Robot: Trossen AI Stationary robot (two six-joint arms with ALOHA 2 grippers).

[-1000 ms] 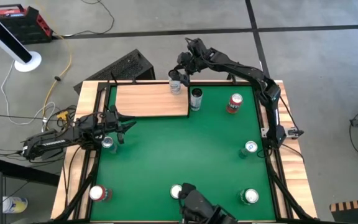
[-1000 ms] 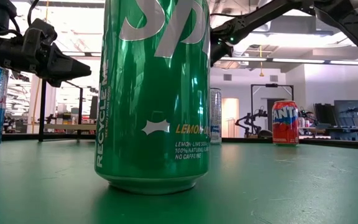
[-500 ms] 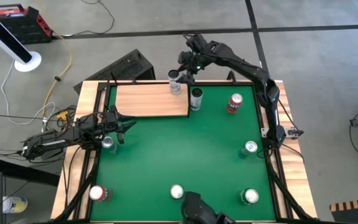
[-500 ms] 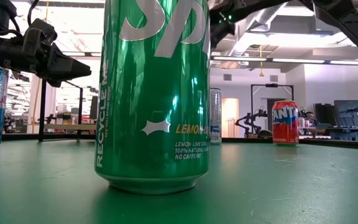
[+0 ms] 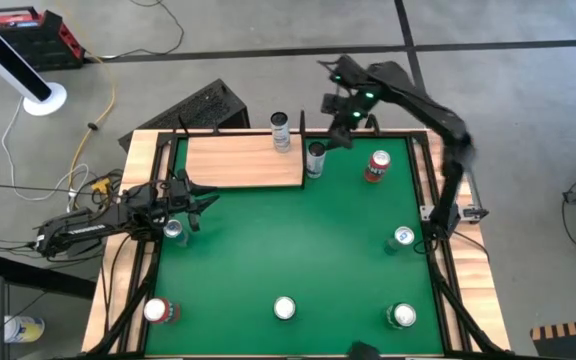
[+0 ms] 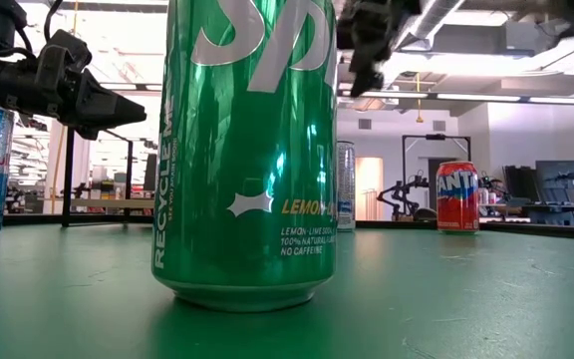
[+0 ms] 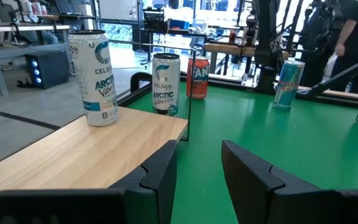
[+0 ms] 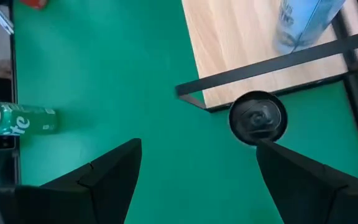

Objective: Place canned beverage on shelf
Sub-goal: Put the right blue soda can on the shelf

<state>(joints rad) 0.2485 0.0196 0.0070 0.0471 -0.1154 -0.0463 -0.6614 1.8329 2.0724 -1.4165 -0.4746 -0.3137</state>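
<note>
The can (image 5: 281,131) stands on the shelf (image 5: 243,162), so your right gripper (image 5: 340,128) hangs above, fingers apart and empty. Your left gripper (image 5: 196,200) waits near the shelf, fingers slightly apart, holding nothing.

table (image 5: 288,250) green | shelf (image 5: 238,162) pale wood | near can (image 6: 252,150) green | far can (image 6: 457,196) red-orange

Green Sprite can (image 6: 244,150) fills foreground on green table (image 6: 466,299); red Fanta can (image 6: 457,196) behind.
</note>
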